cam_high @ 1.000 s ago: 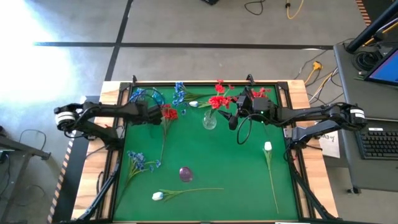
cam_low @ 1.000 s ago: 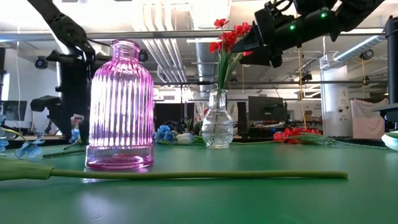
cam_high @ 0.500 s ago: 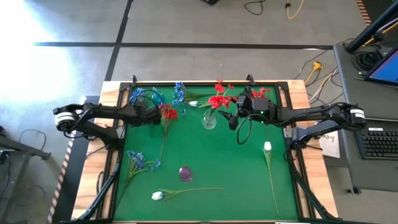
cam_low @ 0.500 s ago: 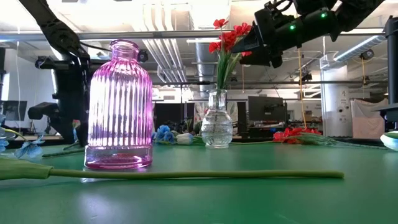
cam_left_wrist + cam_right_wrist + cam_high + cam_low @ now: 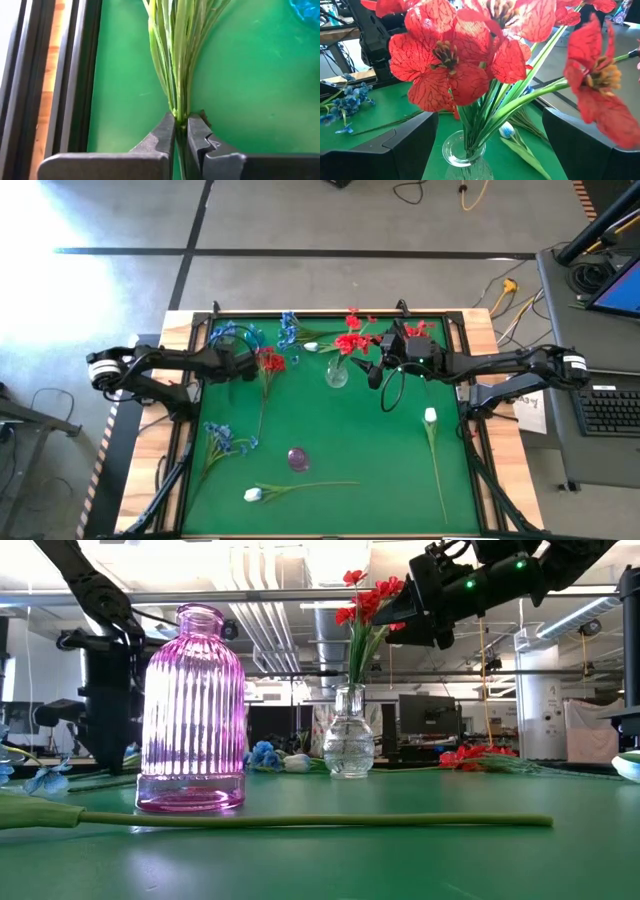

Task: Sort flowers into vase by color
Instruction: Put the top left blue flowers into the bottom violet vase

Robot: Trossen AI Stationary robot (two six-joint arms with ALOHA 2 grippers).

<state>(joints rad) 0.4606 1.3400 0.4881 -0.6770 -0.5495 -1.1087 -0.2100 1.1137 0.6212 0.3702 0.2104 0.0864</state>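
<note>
Closing since a second ago, left end effector now pinches the blue flower stems on the bench | right end effector gapes around clear vase blooms | lift looks next

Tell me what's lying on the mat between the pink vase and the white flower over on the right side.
Nothing: in the high view, only bare green mat separates the pink vase from the white flower on the right.
</note>
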